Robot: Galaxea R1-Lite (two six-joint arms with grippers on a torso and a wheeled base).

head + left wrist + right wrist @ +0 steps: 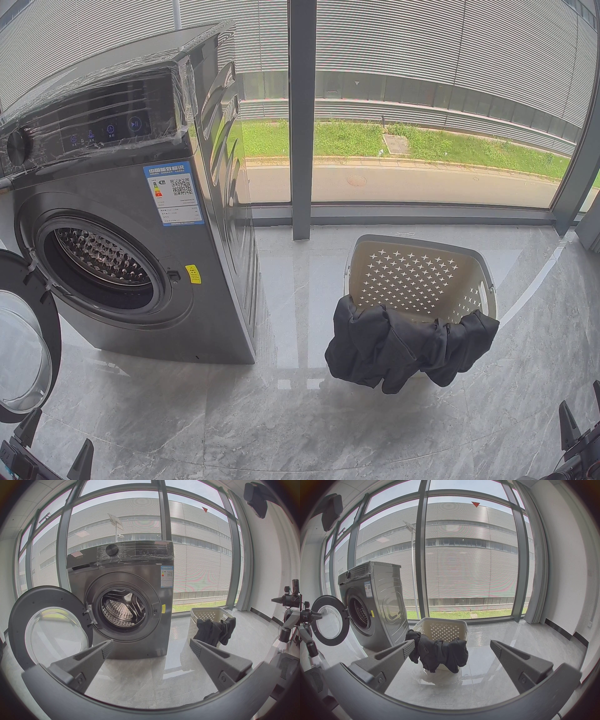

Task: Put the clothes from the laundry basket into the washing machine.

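A cream laundry basket stands on the floor to the right of the washing machine. Dark clothes hang over its near rim and down the front. The grey washing machine has its round door swung open to the left, and the drum shows bare metal. My left gripper is open, low and well in front of the machine, holding nothing. My right gripper is open too, low and short of the basket and its clothes.
A glass wall with a dark pillar runs behind the basket and machine. Polished grey floor lies open between me and both. A wall and skirting close the right side.
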